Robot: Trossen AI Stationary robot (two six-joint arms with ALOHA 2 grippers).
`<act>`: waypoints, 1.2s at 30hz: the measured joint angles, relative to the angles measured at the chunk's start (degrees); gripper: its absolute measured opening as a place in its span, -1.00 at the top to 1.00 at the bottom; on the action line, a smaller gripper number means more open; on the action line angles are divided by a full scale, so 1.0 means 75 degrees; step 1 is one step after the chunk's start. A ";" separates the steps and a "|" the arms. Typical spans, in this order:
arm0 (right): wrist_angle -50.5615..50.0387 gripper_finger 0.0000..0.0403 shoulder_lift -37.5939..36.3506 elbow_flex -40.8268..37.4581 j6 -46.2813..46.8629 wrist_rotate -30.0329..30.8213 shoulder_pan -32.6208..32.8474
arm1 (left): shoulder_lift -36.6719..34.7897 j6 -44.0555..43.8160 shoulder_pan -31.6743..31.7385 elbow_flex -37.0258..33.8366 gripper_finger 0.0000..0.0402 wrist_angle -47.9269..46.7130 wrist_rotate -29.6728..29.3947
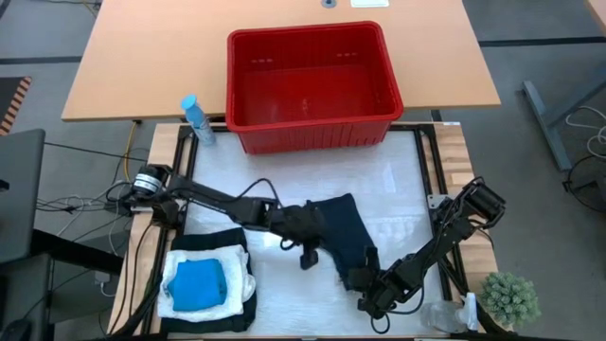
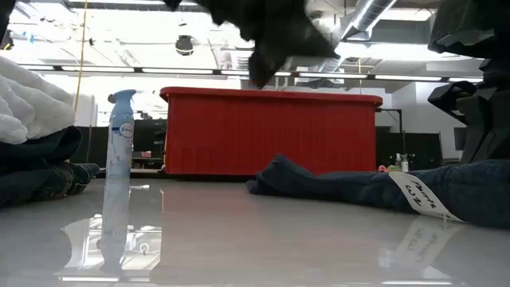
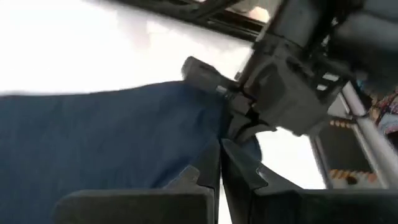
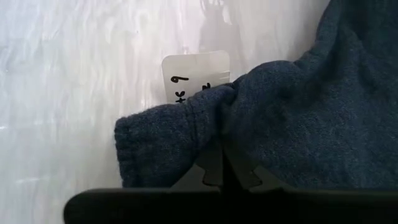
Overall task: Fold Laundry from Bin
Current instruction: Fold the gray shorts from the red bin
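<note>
Dark blue garment [image 1: 346, 232] spread mid-surface, in front of the empty red bin [image 1: 312, 85]. Pinched at its lower corner by the right pincer [image 4: 222, 163], closed tight on the cloth beside a white tag [image 4: 196, 73]. Above it in the air is the left pincer [image 1: 305, 227], also closed, but empty. Folded pile [image 1: 206, 284] with bright blue item on top at the surface's [image 1: 284, 180] near left corner; spray bottle [image 1: 197, 119] left of the bin.

Free room and obstacles on the white tabletop [image 1: 398, 204]:
- Far edge: the red bin [image 1: 311, 87] blocks your reach along most of it; a spray bottle [image 1: 197, 120] stands just beside its left wall.
- Near left corner: a folded stack [image 1: 206, 284] fills it.
- Centre: a dark garment [image 1: 343, 235] and both arms lie across it.
- Open to you: the strip between bin and garment, and the right-hand area.
</note>
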 joint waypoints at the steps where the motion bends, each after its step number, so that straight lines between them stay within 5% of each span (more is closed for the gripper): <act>1: 0.0011 0.92 0.0003 0.0000 0.0000 0.0000 0.0006 | 0.0055 0.0246 -0.0053 -0.0101 0.99 0.0262 -0.0064; 5: 0.0070 0.92 0.0003 -0.0001 -0.0002 0.0004 0.0041 | 0.0579 0.0679 -0.0240 -0.0367 0.98 0.0342 -0.0923; 10: 0.0437 0.92 0.0012 -0.0014 0.0011 -0.0090 0.0111 | 0.1265 -0.0245 -0.0372 -0.0438 0.98 0.0266 -0.2694; 17: 0.0500 0.91 0.0011 -0.0003 -0.0033 -0.0178 0.0297 | 0.2022 -0.0619 -0.0551 -0.0388 0.98 0.0322 -0.2089; 27: 0.0490 0.76 -0.0778 -0.0035 -0.0259 -0.0778 0.0513 | 0.2083 -0.0785 -0.0678 -0.0459 0.98 0.0111 -0.2253; 36: -0.0012 0.77 -0.1547 -0.0012 0.0634 -0.0253 0.0510 | 0.2044 -0.0826 -0.0673 -0.0462 0.98 0.0072 -0.2298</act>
